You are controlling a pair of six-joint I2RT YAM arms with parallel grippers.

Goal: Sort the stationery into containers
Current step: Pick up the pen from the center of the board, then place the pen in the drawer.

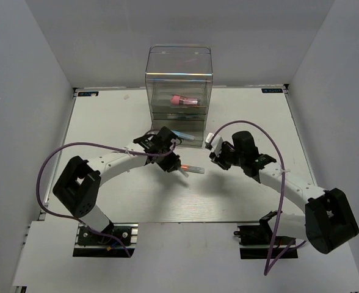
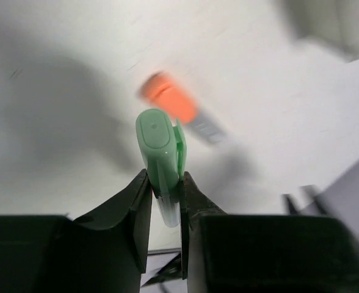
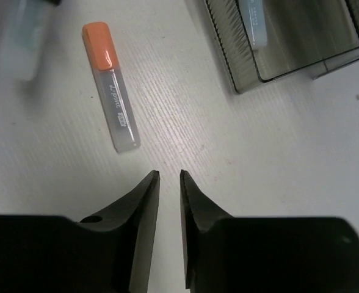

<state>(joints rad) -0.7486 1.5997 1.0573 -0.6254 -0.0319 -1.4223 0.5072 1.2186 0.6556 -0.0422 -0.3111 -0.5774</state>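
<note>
we saw the left gripper (image 2: 165, 182) clenched on the teal-green marker (image 2: 158, 143), its jaws pinching the pale barrel while the rounded green cap stood out past the fingertips, lifted off the table (image 1: 106, 128). just beyond those fingertips the orange-capped marker (image 3: 111, 85) lay flat, a clear printed barrel with a bright cap, apart from the green one. the same marker lay ahead and to the left of the right gripper (image 3: 169, 177), whose fingers were drawn nearly together with nothing between them, hovering over bare tabletop. ahead and to the right of that hand stood the smoky organiser (image 1: 178, 97), close to both grippers and set against the far edge. a light blue marker (image 3: 253, 24) lay in one of its low drawers, and a pink-red marker (image 1: 184, 100) lay inside the clear upper part. white walls closed the table on the far side and on both flanks. open tabletop spread to the outer side of each hand, while the strip between the two hands was narrow and held the orange-capped marker.
</note>
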